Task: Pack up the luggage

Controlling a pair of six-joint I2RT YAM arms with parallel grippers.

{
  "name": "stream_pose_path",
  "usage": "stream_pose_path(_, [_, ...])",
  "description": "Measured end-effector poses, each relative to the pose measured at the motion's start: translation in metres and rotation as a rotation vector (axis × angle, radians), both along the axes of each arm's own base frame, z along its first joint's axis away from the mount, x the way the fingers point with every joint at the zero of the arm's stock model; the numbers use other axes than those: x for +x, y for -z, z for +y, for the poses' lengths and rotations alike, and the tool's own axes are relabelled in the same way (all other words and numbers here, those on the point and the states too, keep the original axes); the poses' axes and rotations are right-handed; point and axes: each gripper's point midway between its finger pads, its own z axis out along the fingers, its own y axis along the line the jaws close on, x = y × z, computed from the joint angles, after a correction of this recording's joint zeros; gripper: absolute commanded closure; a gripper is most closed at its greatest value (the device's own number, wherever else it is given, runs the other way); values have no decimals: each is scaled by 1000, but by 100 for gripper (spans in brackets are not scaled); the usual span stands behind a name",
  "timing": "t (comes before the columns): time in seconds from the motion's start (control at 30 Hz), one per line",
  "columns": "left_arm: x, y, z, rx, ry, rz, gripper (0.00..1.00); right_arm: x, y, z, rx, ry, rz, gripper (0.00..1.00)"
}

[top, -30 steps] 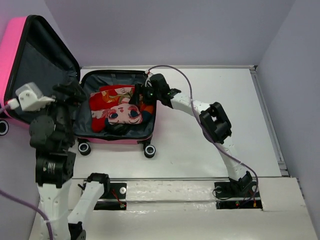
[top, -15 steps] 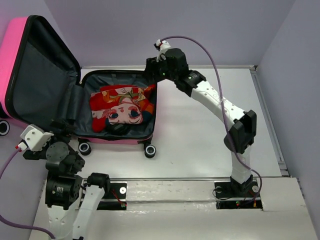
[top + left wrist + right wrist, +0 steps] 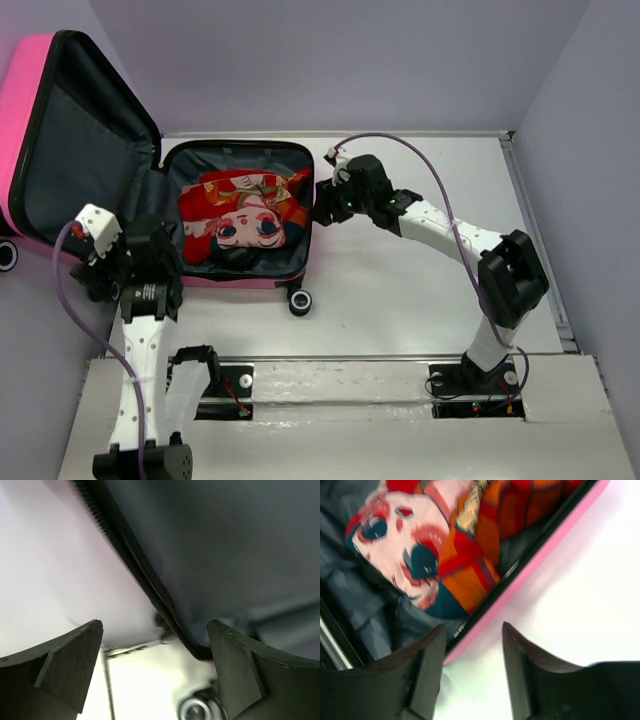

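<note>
The white left arm [image 3: 140, 350] is rising steeply from its base and is bending forward at the wrist. The black left gripper [image 3: 155, 627] is holding its two dark fingers [image 3: 65, 665] wide apart, with nothing between them. The white right arm [image 3: 450, 235] is stretching far forward and across toward its left. The black right gripper [image 3: 472, 627] is pointing left and slanting partly down, its fingers standing partly apart and gripping nothing.

Left gripper [image 3: 155, 627] wide apart before the luggage [image 3: 250, 525], black zipper edge [image 3: 142, 580] and dark grey lining [image 3: 215, 560] close up
</note>
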Motion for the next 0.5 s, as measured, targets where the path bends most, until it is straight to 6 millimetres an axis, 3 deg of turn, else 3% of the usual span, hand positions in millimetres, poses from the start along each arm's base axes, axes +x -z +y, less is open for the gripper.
stream_pose_path(0.17, [6,20,34,-32,-150,131,7,-4,29,-18,15,-18,90,29])
stream_pose_path(0.33, [13,13,42,-23,-186,147,16,6,21,-22,73,-23,84,28])
stream_pose_path(0.37, [14,11,42,-18,-192,148,23,6,19,-19,92,-36,80,28])
stream_pose_path(0.4, [15,10,43,-13,-196,151,37,5,19,-15,105,-48,85,28])
stream_pose_path(0.47, [18,8,44,-9,-198,154,50,4,21,-11,115,-60,92,27])
stream_pose_path(0.5, [21,5,45,-7,-198,159,64,4,23,-10,118,-61,100,22])
